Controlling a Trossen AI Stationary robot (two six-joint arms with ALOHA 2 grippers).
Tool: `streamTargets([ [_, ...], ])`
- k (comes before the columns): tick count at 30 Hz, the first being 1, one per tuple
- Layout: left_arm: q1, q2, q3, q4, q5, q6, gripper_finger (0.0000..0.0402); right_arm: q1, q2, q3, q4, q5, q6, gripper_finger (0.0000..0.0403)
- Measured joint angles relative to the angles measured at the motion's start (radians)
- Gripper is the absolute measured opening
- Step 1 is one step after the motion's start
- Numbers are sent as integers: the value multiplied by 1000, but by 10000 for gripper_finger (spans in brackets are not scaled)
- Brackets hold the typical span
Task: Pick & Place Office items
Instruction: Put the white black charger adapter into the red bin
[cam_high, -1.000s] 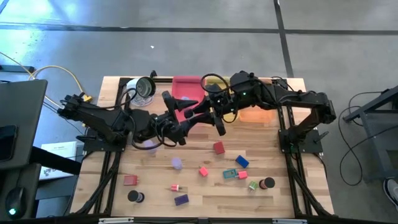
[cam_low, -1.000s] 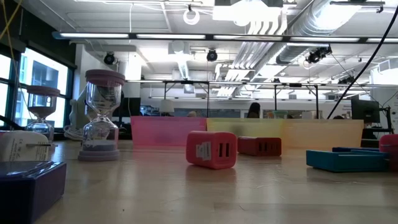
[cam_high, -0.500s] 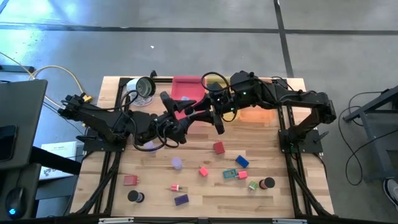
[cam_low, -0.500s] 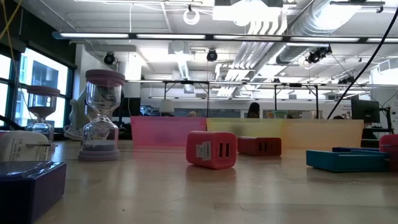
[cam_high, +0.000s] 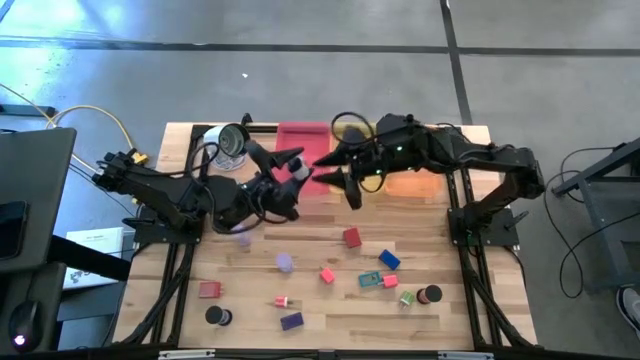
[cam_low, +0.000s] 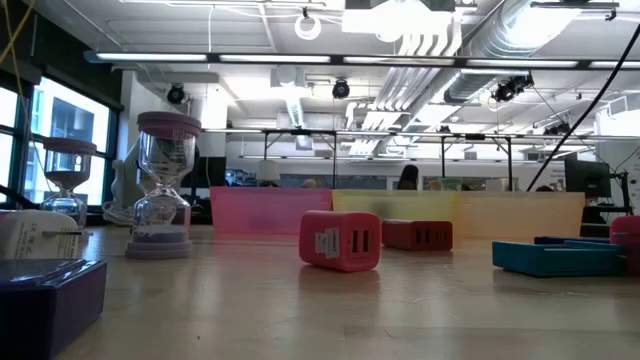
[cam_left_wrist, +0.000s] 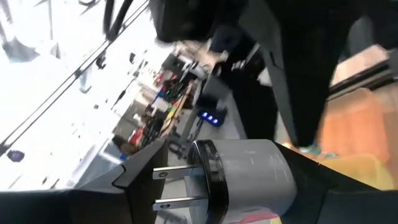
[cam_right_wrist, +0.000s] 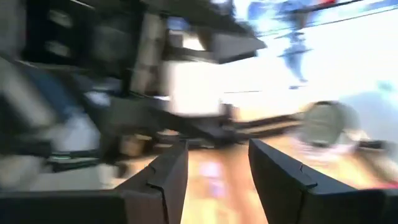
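My left gripper (cam_high: 290, 168) is shut on a white plug adapter (cam_left_wrist: 249, 177) and holds it in the air by the pink tray (cam_high: 300, 138). My right gripper (cam_high: 336, 178) hovers open just right of it, with nothing between its fingers (cam_right_wrist: 161, 180). On the near half of the table lie the office items: a red block (cam_high: 351, 237), a blue one (cam_high: 389, 260), a pink one (cam_high: 327, 274), a teal one (cam_high: 371, 281), a lavender cylinder (cam_high: 285, 263), a purple block (cam_high: 291, 321) and black discs (cam_high: 215, 316). No gripper shows in the low view. My left gripper pinches the adapter's white body (cam_left_wrist: 280, 168) by two opposite sides, one finger on each. Its two metal prongs (cam_left_wrist: 180, 186) stick out sideways, across the fingers. The fingers reach out about level, and the adapter is clear of the table.
Yellow (cam_high: 345, 130) and orange (cam_high: 410, 185) trays stand beside the pink one along the far edge. A round silver-and-white object (cam_high: 232, 140) sits at the far left. The low view shows an hourglass (cam_low: 162, 185) and a red charger block (cam_low: 340, 240).
The two grippers, close together over the table's middle a second ago, have come apart. My left gripper has swung toward the far edge and the pink tray with the white adapter. My right gripper has drawn slightly back toward the table's right.
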Motion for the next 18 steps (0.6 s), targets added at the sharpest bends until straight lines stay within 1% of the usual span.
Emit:
streamTargets([
  [4, 0, 2, 0, -44, -17, -74, 233, -18, -55, 1, -133, 191, -57, 168],
  [6, 4, 2, 0, -78, -37, -160, 233, -29, -79, 1, -219, 281, -54, 169],
  [7, 10, 2, 0, -99, -55, -231, 233, -32, -87, 1, -258, 320, -49, 169],
  [10, 34, 2, -1, -190, -128, -510, 233, -37, -105, 1, -364, 405, -10, 166],
  [13, 86, 2, -1, -303, -131, -666, 233, -37, -108, 1, -430, 439, 13, 163],
  [15, 129, 2, -1, -386, -105, -743, 233, -37, -108, 1, -454, 439, 27, 162],
  [17, 188, 2, -1, -476, -22, -825, 233, -36, -99, 1, -459, 439, 28, 162],
  [18, 220, 2, -1, -526, 40, -875, 233, -34, -97, 1, -458, 437, 28, 162],
])
